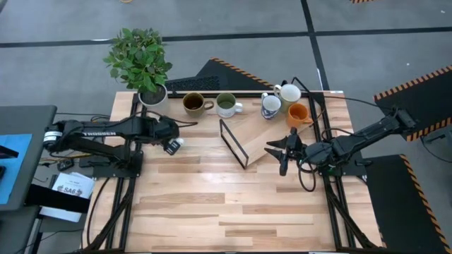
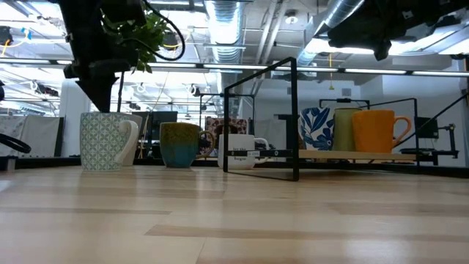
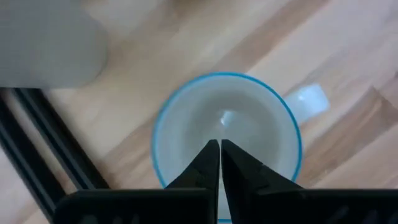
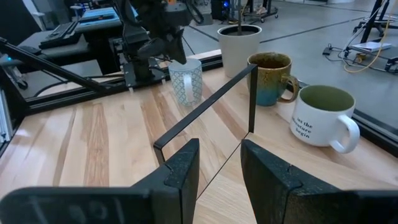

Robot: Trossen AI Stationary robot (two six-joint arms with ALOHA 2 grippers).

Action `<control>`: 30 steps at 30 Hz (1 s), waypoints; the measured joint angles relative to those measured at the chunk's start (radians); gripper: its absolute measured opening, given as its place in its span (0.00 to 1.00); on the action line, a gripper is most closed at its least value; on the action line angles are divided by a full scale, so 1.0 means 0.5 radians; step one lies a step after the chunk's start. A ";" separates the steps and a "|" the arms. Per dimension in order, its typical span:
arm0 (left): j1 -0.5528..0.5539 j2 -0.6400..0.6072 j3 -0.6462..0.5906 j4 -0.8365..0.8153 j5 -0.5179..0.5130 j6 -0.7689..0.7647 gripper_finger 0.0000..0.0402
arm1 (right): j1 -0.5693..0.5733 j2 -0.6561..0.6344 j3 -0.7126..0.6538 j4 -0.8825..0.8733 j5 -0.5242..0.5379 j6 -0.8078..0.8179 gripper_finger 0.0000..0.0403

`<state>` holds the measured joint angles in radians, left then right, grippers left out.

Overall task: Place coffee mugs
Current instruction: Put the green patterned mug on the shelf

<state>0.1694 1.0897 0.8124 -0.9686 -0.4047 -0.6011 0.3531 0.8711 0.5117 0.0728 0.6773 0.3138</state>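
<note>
Left gripper [image 3: 220,149], fingers pressed together and empty, hangs directly above the blue-rimmed mug [image 3: 227,134], handle pointing away; right gripper [image 4: 219,163] waits parted, farther off

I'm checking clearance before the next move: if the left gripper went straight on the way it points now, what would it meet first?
The left gripper points down into the blue-rimmed patterned mug with fingers shut, so it would probably meet the mug's inside bottom first; depth is unclear.
</note>
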 joint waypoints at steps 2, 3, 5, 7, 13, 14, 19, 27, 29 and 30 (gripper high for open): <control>-0.001 0.057 0.000 0.003 0.014 0.021 0.00 | 0.000 0.000 0.000 -0.003 0.000 0.004 0.36; 0.000 0.091 0.000 0.002 0.015 0.038 0.00 | 0.000 0.000 0.000 -0.003 0.000 0.004 0.36; 0.007 0.154 0.000 0.007 0.016 0.077 0.00 | 0.000 0.000 0.000 -0.014 0.000 0.004 0.36; 0.021 0.212 0.000 0.043 0.023 0.116 0.00 | 0.000 0.001 0.000 -0.019 0.000 0.004 0.36; 0.140 0.345 0.001 0.162 0.184 0.304 0.00 | 0.000 0.001 0.000 -0.019 0.000 0.004 0.36; 0.172 0.368 0.001 0.157 0.210 0.331 0.00 | 0.000 0.001 0.000 -0.019 0.000 0.004 0.36; 0.325 0.465 0.001 0.171 0.292 0.462 0.00 | 0.000 0.001 0.000 -0.020 0.001 0.004 0.36; 0.424 0.610 0.007 0.206 0.603 0.624 0.00 | -0.001 0.001 0.000 -0.027 0.001 0.003 0.36; 0.410 0.646 0.012 0.215 0.652 0.649 0.00 | -0.001 0.001 0.000 -0.026 0.001 0.003 0.36; 0.396 0.665 0.012 0.223 0.675 0.656 0.00 | 0.000 0.001 0.000 -0.027 0.001 0.003 0.36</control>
<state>0.3676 1.4223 0.8185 -0.8570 -0.0674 -0.2733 0.3530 0.8715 0.5117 0.0593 0.6777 0.3153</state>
